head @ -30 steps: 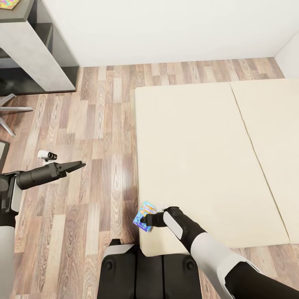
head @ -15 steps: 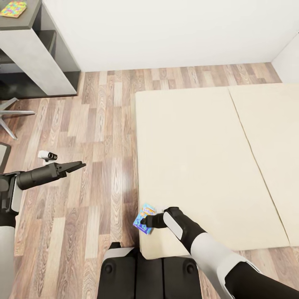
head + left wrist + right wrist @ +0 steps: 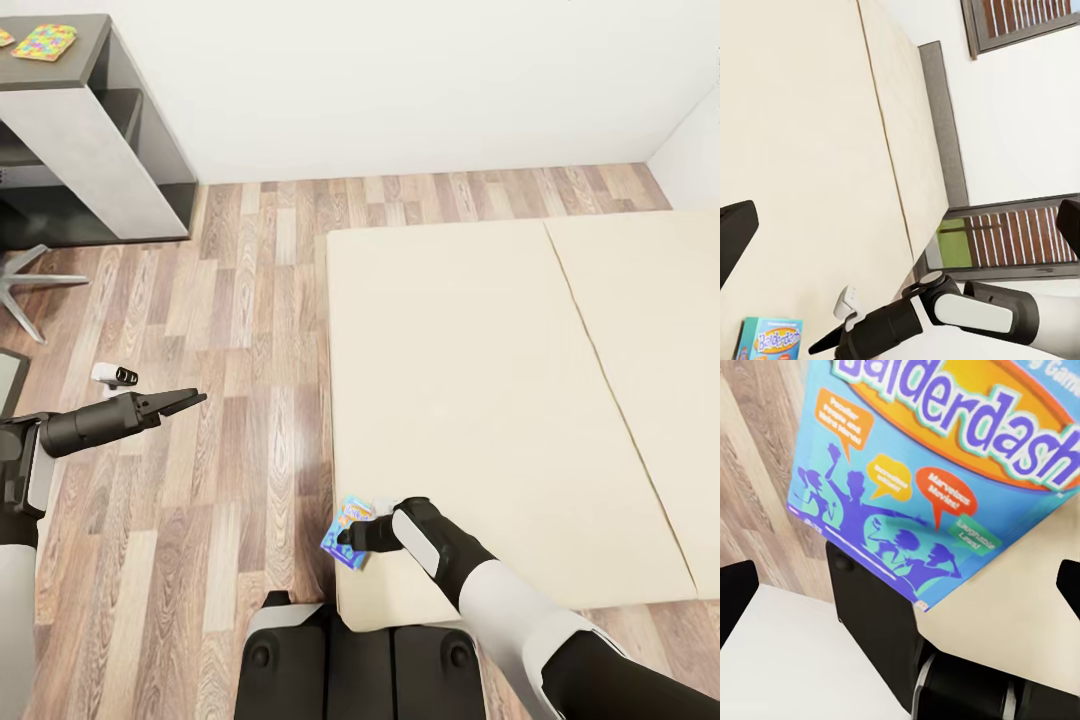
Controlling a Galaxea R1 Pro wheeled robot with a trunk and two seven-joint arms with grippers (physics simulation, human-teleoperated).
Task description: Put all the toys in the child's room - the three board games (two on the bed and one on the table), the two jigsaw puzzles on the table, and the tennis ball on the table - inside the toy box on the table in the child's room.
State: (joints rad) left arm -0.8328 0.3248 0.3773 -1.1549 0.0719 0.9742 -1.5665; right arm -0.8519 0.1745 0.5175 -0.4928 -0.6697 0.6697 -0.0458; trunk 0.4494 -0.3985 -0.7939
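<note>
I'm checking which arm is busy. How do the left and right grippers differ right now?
The right gripper is at the bed's near corner, at the blue board game; the left gripper hangs over the wood floor with nothing between its fingers. The left gripper points toward the bed, the right one toward the board game. Both are black and slim-fingered.

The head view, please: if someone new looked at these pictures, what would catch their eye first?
Probably the bright blue board game, its cover reading Balderdash, at the near corner of the beige bed, with the right gripper at it. Next, the left gripper, which hovers over the wood plank floor with nothing in it. Far off, a multicoloured jigsaw puzzle lies on the dark cabinet top by the white wall.
</note>
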